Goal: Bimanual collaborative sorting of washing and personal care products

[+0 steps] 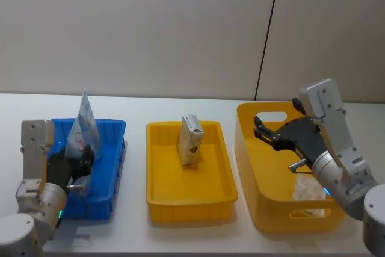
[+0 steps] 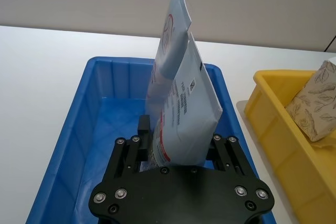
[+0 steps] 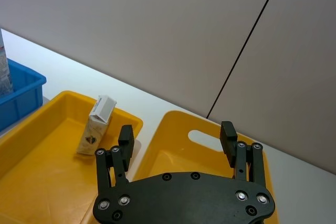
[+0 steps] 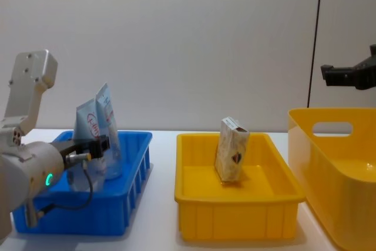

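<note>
Blue bin [image 1: 115,126] holds tubes [image 1: 85,126]; tray [image 1: 161,129] holds packet [image 1: 190,141].

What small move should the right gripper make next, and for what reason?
Probably lower the right gripper, open above the deep yellow bin, toward the beige packet lying on its floor; the other packet already stands in the shallow tray. The left gripper is closing on a tube in the blue bin.

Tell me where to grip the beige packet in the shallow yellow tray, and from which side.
Best grip the beige packet across its upper half, coming down from above: it stands nearly upright, and the walls of the yellow tray screen its base.
</note>
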Tool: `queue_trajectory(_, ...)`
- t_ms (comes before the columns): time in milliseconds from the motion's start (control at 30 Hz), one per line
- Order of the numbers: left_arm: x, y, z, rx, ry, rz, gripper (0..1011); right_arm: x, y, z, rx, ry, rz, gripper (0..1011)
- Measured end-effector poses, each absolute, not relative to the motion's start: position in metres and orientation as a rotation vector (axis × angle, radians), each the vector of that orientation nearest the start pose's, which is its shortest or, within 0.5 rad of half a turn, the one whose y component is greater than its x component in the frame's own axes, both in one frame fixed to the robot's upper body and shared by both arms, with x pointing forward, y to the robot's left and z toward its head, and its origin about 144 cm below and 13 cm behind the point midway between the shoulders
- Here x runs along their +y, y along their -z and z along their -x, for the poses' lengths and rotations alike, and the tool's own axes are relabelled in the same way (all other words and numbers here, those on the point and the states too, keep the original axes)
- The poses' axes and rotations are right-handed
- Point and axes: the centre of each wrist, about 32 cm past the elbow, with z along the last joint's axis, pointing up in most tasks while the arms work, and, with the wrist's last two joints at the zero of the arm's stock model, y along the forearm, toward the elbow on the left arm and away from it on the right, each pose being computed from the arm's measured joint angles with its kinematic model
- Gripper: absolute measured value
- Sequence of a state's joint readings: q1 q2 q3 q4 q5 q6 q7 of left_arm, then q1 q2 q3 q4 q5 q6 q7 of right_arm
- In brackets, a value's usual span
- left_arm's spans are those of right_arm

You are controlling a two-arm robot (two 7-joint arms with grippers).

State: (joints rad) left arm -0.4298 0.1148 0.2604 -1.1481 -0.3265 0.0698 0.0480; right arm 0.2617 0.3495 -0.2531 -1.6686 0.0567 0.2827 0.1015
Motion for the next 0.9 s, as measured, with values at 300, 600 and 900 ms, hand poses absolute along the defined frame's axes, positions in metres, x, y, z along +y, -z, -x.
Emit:
queue_trajectory(300,0.1981,-1.1637,-0.5736,0.144,-1.423,-0.015,475,-0.2426,-1.2505,-0.5107,-0.263,1.271,0.253,1004)
queue_trajectory(600,0.198,-1.1642,-0.5708,0.109,-1.421,-0.015,411,-0.2427,-1.2505,-0.5107,-0.263,1.271,0.253,1004)
queue_trajectory(900,0.2009,-1.1698,-0.5672,0.054,-1.407,0.009,353,-0.2427,-1.2505,-0.5107,-0.263,1.271,0.253,1004)
